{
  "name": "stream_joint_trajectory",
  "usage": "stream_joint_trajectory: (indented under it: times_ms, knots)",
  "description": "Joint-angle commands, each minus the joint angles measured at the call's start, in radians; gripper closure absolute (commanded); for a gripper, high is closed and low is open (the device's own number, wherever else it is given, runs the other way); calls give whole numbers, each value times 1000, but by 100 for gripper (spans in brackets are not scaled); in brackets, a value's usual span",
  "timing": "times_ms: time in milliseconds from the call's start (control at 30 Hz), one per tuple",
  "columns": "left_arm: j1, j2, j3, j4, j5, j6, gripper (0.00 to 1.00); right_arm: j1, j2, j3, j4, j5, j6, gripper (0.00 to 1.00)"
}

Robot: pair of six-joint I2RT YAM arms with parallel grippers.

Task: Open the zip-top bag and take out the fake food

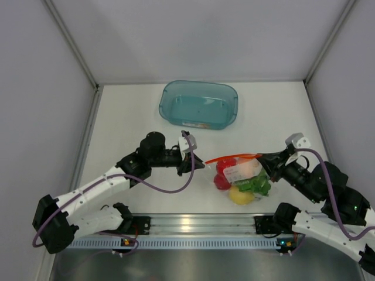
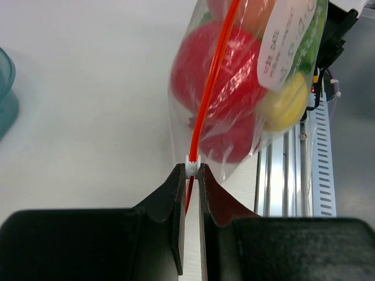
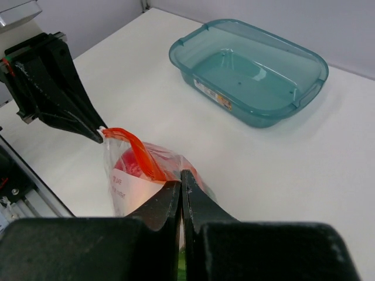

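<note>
The left claw [image 2: 190, 169] pinches the white slider [image 2: 191, 160] of the zip-top bag [image 1: 243, 175]. The right claw [image 3: 181, 179] is pressed onto the opposite mouth corner. The bag hangs by the near edge of the counter [image 1: 129, 111], fake food [image 2: 214, 70] inside. Risk: the plastic slips, dragging the bag unopened.

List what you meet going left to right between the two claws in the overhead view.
left claw → orange zip strip → right claw. Teal bin left out: it sits farther back and overlaps the left claw and the strip.
</note>
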Motion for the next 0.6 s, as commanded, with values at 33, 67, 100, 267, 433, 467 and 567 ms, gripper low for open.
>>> stream_joint_trajectory:
  times_ms: [33, 67, 100, 267, 433, 467, 567]
  knots:
    - [24, -82, -84, 45, -79, -51, 100, 2, -37, 78, 27, 95, -14, 100]
    - [27, -90, -92, 46, -82, -57, 100, 2, -36, 78, 28, 88, -14, 100]
    - [27, -91, -98, 48, -81, -57, 100, 2, -34, 74, 30, 81, -12, 100]
    - [27, -91, -70, 48, -35, -86, 100, 2, -20, 40, 80, -25, -17, 100]
    - [27, -123, -27, 29, -5, -97, 66, 2, -45, 0, 108, -59, -32, 100]
    - [27, -131, -7, 29, -7, -109, 39, 2, -46, -1, 107, -63, -29, 100]
    - [26, -136, 40, 29, -18, -136, 2, 2, -40, -6, 102, -100, -34, 100]
